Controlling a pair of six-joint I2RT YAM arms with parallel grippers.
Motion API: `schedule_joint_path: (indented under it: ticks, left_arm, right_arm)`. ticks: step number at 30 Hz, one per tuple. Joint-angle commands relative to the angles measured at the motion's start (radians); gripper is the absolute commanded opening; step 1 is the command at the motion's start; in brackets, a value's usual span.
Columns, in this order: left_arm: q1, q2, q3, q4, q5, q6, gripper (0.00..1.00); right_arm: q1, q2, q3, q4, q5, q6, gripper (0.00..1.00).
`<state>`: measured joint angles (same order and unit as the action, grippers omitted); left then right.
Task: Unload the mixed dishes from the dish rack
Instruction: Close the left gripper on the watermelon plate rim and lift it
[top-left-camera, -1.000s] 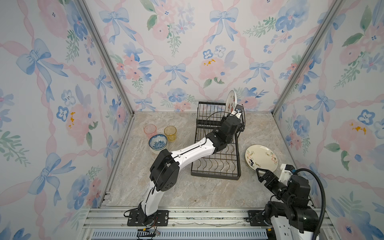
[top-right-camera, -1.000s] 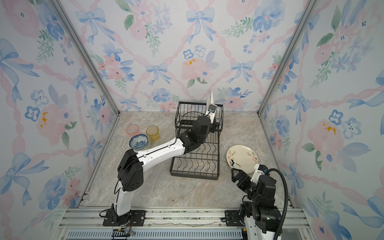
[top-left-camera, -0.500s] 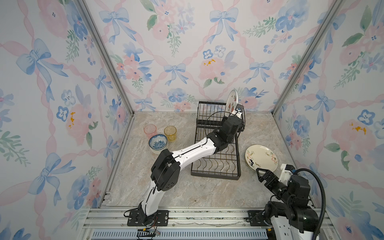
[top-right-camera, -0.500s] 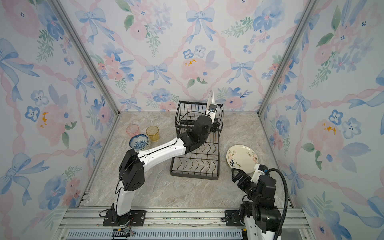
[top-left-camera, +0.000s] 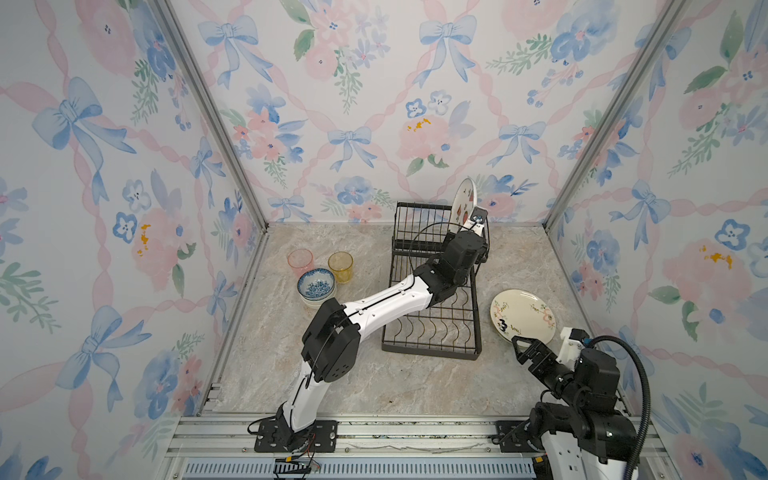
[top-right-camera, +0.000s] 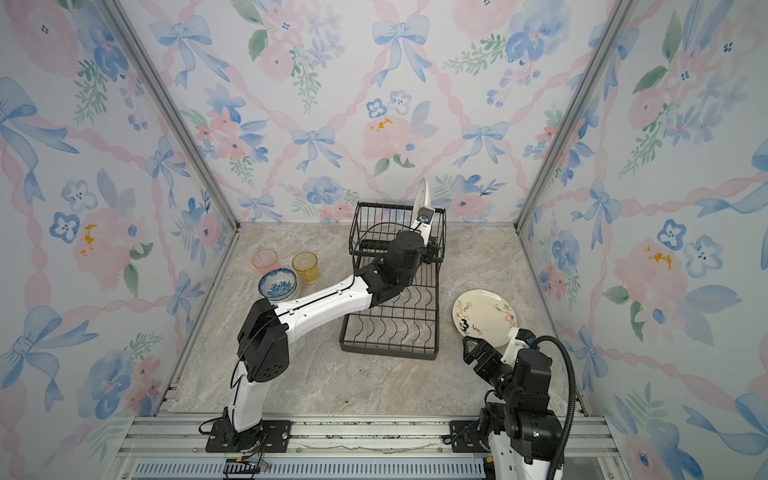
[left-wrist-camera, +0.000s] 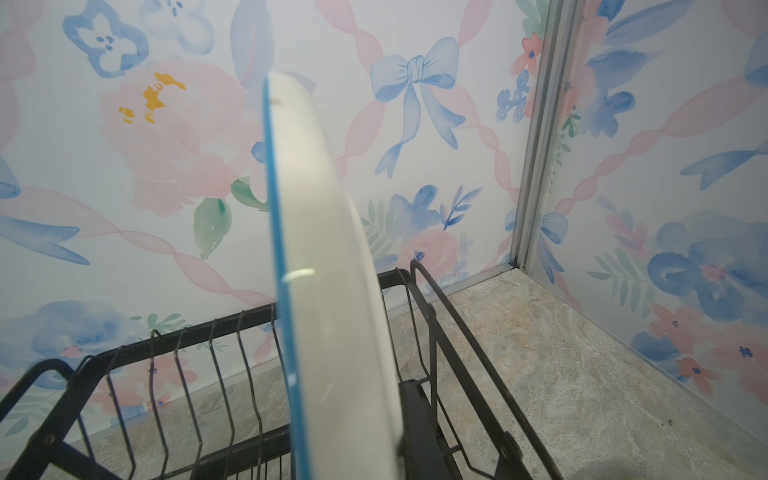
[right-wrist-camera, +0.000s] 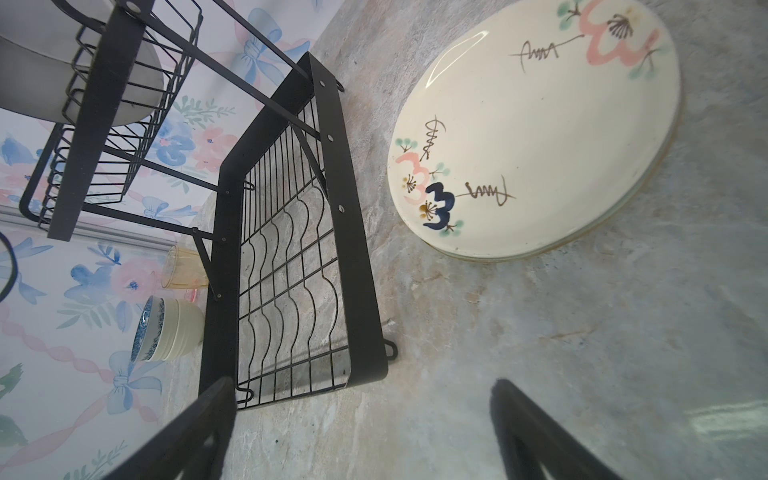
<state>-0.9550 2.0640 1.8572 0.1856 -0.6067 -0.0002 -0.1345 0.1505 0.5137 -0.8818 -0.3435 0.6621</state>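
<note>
Last rack item: upright cream plate (top-left-camera: 464, 198) stands on edge in an end slot of the dish rack (top-left-camera: 432, 356), on the raised upper shelf, close to the back wall. The left gripper (left-wrist-camera: 357, 419) straddles its lower rim. One black finger (left-wrist-camera: 415, 415) lies against the plate's back and the other is hidden behind the plate, so I can't tell if the pinch is complete. The right gripper (right-wrist-camera: 361, 436) is spread wide, holds nothing and hovers low near the floral plate (top-left-camera: 521, 316), which lies flat on the table right of the rack, on top of another plate whose rim peeks out. Blue-patterned bowl (top-left-camera: 316, 284) is nested on cream bowls left of the rack, pink tumbler (top-left-camera: 300, 259) and amber tumbler (top-left-camera: 340, 264) just behind it. Nothing is visible on the lower tray. Risks, as judgement: the grip is low on a thin glazed rim, so the tall plate could pivot or slip when lifted. An angled pull could snag the rim on the slot wires or side rail and drag or tip the light rack. Lifting straight back could knock it against the wall. Carrying it to the plate stack brings the left arm close to the parked right gripper, so a bump is possible there.
</note>
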Motion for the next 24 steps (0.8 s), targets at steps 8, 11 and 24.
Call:
schedule_joint_path:
  ticks: [8,11,24]
  left_arm:
    - [0.065,-0.059,-0.001,0.04,-0.097,0.126,0.0]
    - [0.08,-0.083,-0.033,0.043,-0.093,0.112,0.0]
    - [0.089,-0.139,-0.066,0.073,0.034,0.153,0.0]
  right_arm:
    - [0.009,-0.008,-0.011,-0.012,-0.01,0.011,0.97]
    - [0.009,-0.008,-0.006,-0.015,-0.007,0.011,0.97]
    - [0.009,0.002,0.005,-0.023,0.0,0.015,0.97]
